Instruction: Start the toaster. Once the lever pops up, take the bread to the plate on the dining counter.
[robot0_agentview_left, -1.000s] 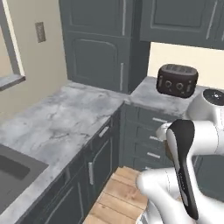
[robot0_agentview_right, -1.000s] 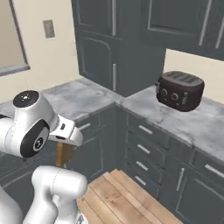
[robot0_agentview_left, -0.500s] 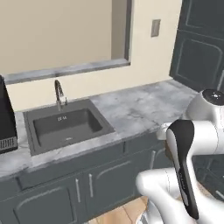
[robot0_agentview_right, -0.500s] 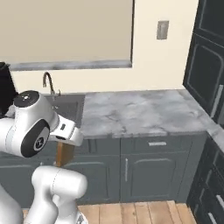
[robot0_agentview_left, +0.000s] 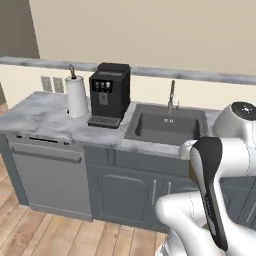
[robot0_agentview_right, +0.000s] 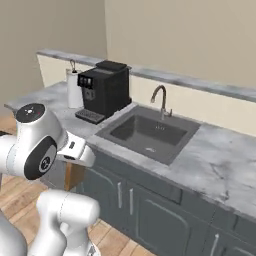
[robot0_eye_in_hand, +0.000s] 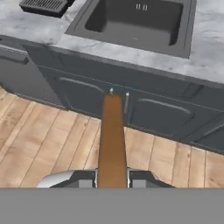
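Since the earlier frames the whole scene has been swept sideways by the base's turn: the corner cabinets and toaster are replaced by a stretch of marble worktop (robot0_agentview_left: 35, 112) where a black coffee machine (robot0_agentview_left: 109, 93) is set beside a paper towel roll (robot0_agentview_left: 77, 96), with a sink (robot0_agentview_left: 166, 127) and its tap (robot0_agentview_right: 160, 100) further along. That shift is read as camera motion, not as movement of the things. The bread (robot0_eye_in_hand: 111, 140) is seen edge-on in the hand view, a golden-brown slice clamped between the two fingers of the gripper (robot0_eye_in_hand: 112, 177), which are closed narrowly on its lower end; it is held low, out over the wooden floor (robot0_eye_in_hand: 52, 140) in front of the grey cabinet doors (robot0_eye_in_hand: 87, 94). A sliver of the same brown is glimpsed under the arm in the right base view. The carrying leg is judged to be under way, with toasting apparently done. Neither the plate nor the dining counter can be made out here, so the turn should be continued smoothly until they are found, the slice kept upright and the squeeze kept steady, and the arm held tucked so that the cabinet fronts are not clipped
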